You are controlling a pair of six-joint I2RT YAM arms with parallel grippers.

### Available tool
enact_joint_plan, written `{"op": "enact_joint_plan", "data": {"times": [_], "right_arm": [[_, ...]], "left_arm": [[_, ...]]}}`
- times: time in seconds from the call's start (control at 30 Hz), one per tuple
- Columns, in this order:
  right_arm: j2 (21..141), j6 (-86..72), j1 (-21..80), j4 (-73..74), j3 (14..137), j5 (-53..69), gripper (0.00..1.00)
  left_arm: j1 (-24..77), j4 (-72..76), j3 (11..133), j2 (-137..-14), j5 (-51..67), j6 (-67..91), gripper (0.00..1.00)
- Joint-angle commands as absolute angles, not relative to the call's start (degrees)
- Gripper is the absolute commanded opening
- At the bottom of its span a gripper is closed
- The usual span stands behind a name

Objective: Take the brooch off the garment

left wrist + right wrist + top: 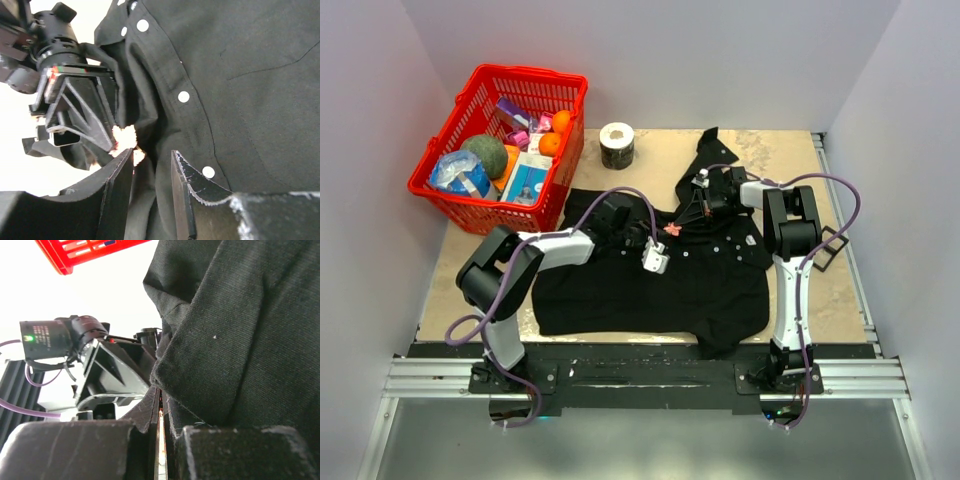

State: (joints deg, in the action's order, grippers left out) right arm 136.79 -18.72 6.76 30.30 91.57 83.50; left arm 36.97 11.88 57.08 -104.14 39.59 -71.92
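The brooch (671,229), a small pinkish pin, sits on the garment (650,290) near the collar end of its button row. In the left wrist view it glares pale on a raised fold of black cloth.

The left gripper (151,167) is right at the brooch. Its jaws are released and stand apart, with a ridge of cloth running up between them. The tip of one finger (119,185) touches or nearly touches the brooch, and I cannot tell which. The brooch lies at that tip, not between the two fingers.

Just on the other side of the brooch, the right gripper (160,426) is clenched on a bunched fold of the garment and lifts it off the table (820,295). The two grippers face each other closely, with the brooch between them.

The white buttons (184,96) run away from the brooch along the shirt's placket. The rest of the shirt spreads flat towards the arm bases.

A roll of tape (617,145) stands well beyond the brooch, towards the back wall. A red basket (530,72) full of groceries sits farther off to the left of the brooch.
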Motion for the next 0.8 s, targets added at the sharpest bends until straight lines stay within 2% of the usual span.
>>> {"op": "enact_joint_plan", "data": {"times": [0.0,0.23,0.53,0.77], "right_arm": [[137.3,-21.6,7.0,28.4,90.8,91.6,0.00],[136.8,-23.6,7.0,26.8,89.5,91.6,0.00],[136.3,-27.1,7.0,24.3,88.4,91.7,0.00],[135.8,-29.2,7.1,22.6,87.0,91.7,0.00]], "left_arm": [[37.9,19.2,57.2,-105.6,38.2,-74.0,0.40],[38.1,28.5,56.3,-107.8,31.8,-72.2,0.38],[38.1,27.2,56.3,-108.5,31.6,-74.4,0.33],[37.5,25.8,55.2,-108.0,32.6,-80.1,0.35]]}}
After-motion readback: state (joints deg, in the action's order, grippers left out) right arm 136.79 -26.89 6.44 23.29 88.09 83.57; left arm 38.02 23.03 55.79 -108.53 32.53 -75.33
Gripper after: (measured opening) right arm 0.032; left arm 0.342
